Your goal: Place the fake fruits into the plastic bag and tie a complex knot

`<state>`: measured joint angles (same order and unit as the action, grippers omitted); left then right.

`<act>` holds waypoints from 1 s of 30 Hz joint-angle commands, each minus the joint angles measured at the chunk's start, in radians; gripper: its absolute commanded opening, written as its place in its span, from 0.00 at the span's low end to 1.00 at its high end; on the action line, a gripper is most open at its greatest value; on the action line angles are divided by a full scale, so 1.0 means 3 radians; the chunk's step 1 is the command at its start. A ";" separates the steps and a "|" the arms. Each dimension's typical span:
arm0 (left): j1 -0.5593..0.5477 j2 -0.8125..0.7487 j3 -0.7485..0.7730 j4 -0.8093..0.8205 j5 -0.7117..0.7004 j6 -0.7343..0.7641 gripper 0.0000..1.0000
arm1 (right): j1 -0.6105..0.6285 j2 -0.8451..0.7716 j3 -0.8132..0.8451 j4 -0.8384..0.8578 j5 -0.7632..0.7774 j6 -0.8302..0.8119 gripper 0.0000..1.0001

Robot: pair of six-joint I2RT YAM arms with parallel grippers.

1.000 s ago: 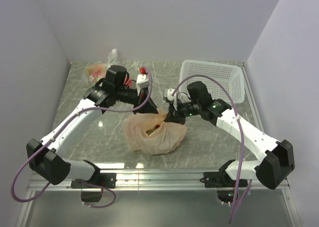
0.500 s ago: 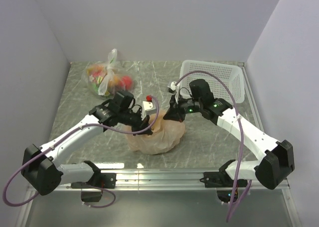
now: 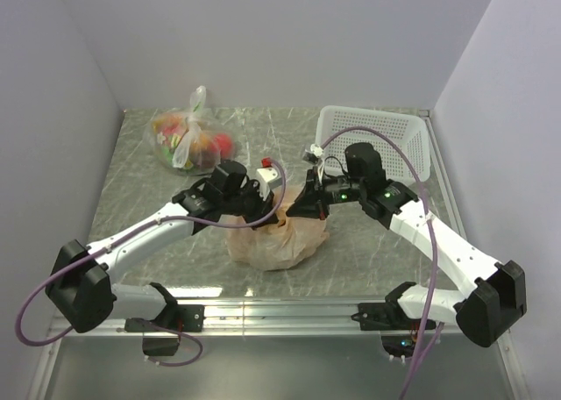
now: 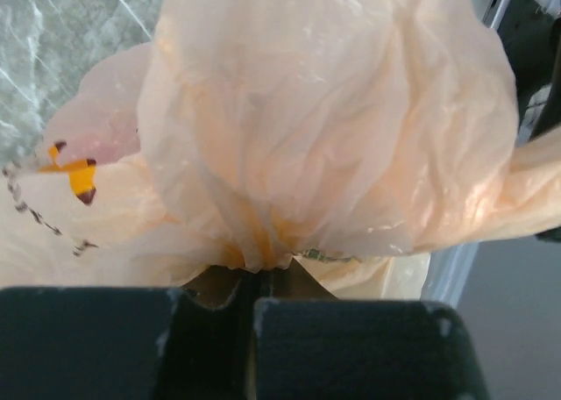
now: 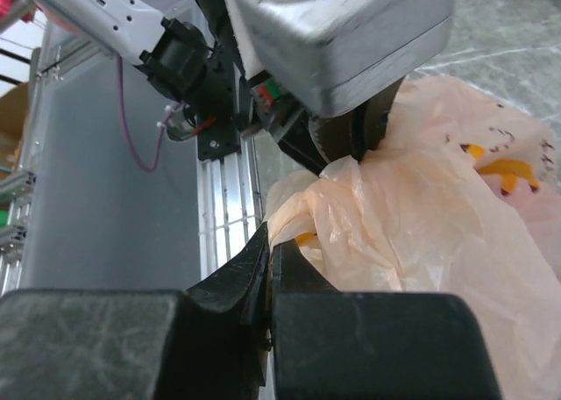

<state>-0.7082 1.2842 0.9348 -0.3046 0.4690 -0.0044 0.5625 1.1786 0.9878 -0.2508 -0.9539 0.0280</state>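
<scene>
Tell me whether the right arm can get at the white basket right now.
Probably not yet: the right pincer is shut on the peach plastic bag. The white basket sits close behind it, nothing between.

Plastic bag (image 3: 279, 242): peach-orange, translucent, crinkly and bulging. Sits on tabletop (image 3: 131, 181) between both tools, gathered top pinched by left tool (image 4: 254, 273) and right tool (image 5: 267, 246).

peach-orange plastic bag (image 3: 279, 242) with yellow-and-maroon print (image 4: 81, 176), white mesh basket (image 3: 379, 126), grey veined table (image 3: 131, 189)
</scene>
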 commanded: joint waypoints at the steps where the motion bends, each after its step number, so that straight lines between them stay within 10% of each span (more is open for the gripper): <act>1: -0.0017 -0.0103 -0.0135 0.0529 -0.0040 -0.0649 0.04 | -0.0004 -0.0104 -0.0076 0.0320 -0.0098 0.0188 0.00; 21: -0.0360 -0.0098 -0.0784 0.2129 -0.0832 -0.2393 0.17 | 0.0032 -0.0411 -0.0419 0.0770 -0.0512 0.0526 0.02; 25: -0.0360 -0.0032 -0.0779 0.2161 -0.0858 -0.2399 0.16 | -0.0151 -0.0339 -0.0164 -0.0067 -0.0640 -0.0011 0.53; 30: -0.0360 -0.0027 -0.0825 0.2237 -0.0812 -0.2414 0.13 | -0.0979 -0.0405 0.0000 0.0314 -0.1064 0.0540 0.69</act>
<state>-0.8169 1.2758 0.6945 0.2852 0.2375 -0.7017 0.3672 1.0863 0.9192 -0.2031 -1.1713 0.1162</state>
